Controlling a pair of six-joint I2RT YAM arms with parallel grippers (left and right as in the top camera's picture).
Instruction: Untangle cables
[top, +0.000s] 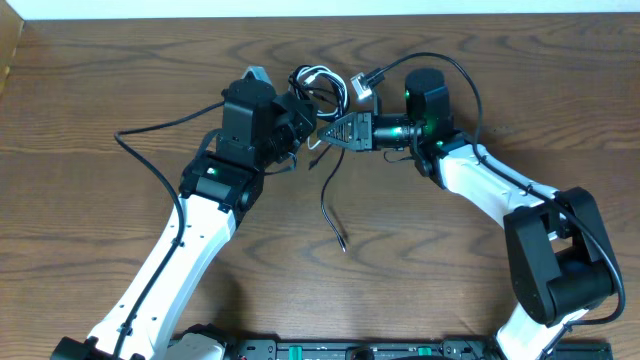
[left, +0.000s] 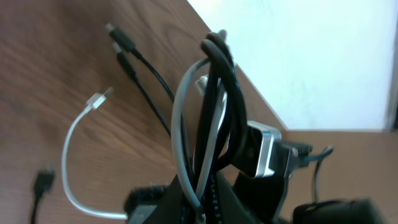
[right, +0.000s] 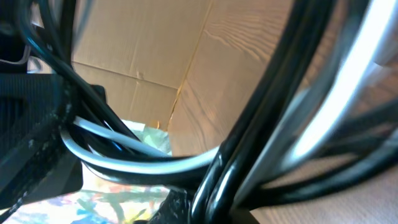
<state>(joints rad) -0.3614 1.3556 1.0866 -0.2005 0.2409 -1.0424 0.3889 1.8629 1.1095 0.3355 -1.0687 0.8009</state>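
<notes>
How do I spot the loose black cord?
On the wooden table, find the cord bundle near the far edge's middle. One thin black cord trails out of it toward the robot's base; the thicker black wires are fixed to arms.

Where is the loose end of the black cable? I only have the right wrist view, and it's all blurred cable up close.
Observer: Overhead, a black cable tail runs from below the tangle toward the robot's base, and its end is free.
Operator: And the white cable?
Observer: The left wrist view shows the white cable curving loose over the table, its plug apart from two black plugs.
Operator: Is the left gripper on the knot?
Observer: It seems so. In the left wrist view the tangle rises straight out of the left gripper, evidently clamped there.
</notes>
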